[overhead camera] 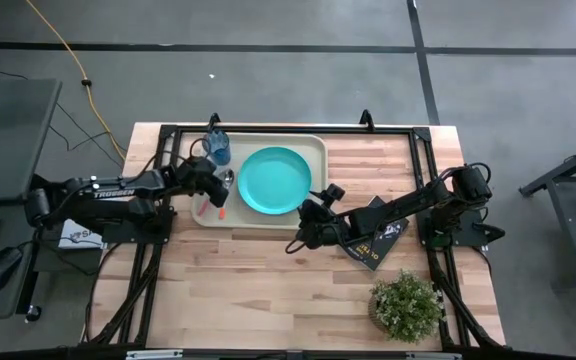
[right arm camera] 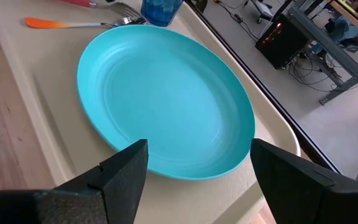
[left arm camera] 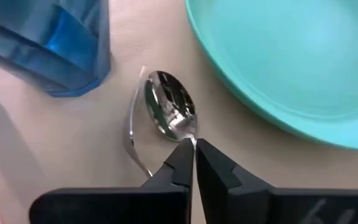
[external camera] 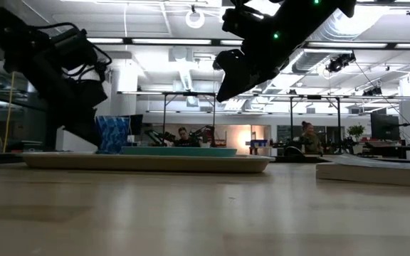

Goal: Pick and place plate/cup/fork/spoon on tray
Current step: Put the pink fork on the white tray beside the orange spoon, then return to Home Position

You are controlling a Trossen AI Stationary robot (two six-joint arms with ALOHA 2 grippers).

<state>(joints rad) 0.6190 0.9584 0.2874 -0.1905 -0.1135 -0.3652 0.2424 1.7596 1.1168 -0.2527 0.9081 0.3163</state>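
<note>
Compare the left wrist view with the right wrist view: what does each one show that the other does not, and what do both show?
Only the left wrist view shows the spoon bowl close up, with the shut left gripper right at its neck. Only the right wrist view shows the spoon's orange handle, the whole plate, the tray rim, and the open right gripper above the plate's edge. Both show the plate, the blue cup, the tray and the spoon.

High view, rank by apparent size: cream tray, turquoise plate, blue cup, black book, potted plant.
1. Cream-beige rectangular plastic tray
2. Round turquoise plastic plate
3. Small green potted plant and black book: look alike, and the right arm covers part of the book, so unranked
4. Translucent blue cup
</note>
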